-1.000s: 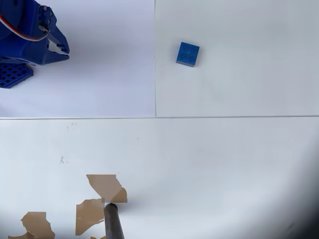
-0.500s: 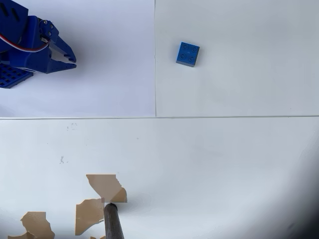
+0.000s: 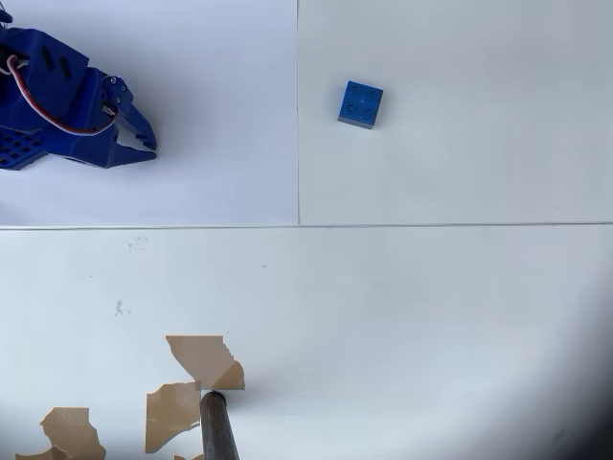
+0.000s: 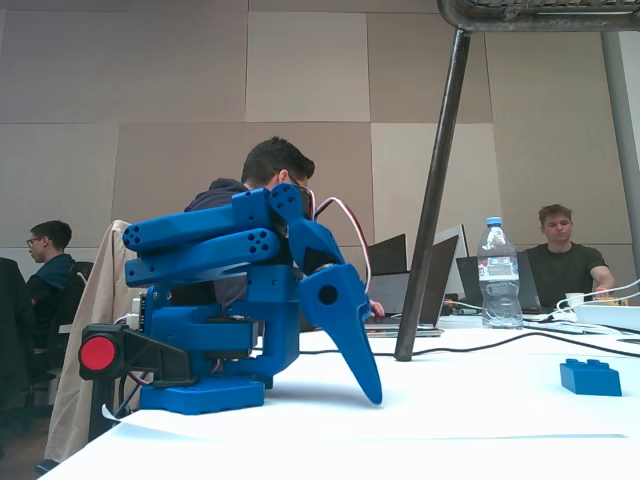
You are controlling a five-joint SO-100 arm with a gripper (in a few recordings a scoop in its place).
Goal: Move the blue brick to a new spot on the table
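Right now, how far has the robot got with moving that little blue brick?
The blue brick lies flat on the table, apart from the gripper, which holds nothing and points down near the arm's base. This fits either a brick waiting to be fetched or one already set down; one moment cannot tell which.

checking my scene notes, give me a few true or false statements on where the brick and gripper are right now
1. The blue brick lies flat on the table, studs up. True.
2. The gripper is closed around the brick. False: it holds nothing and is well apart from the brick, at the left in the overhead view.
3. In the fixed view the gripper's tip points down at the table. True.
4. The brick stands on the torn brown patches. False: those lie near the bottom edge, far from the brick.
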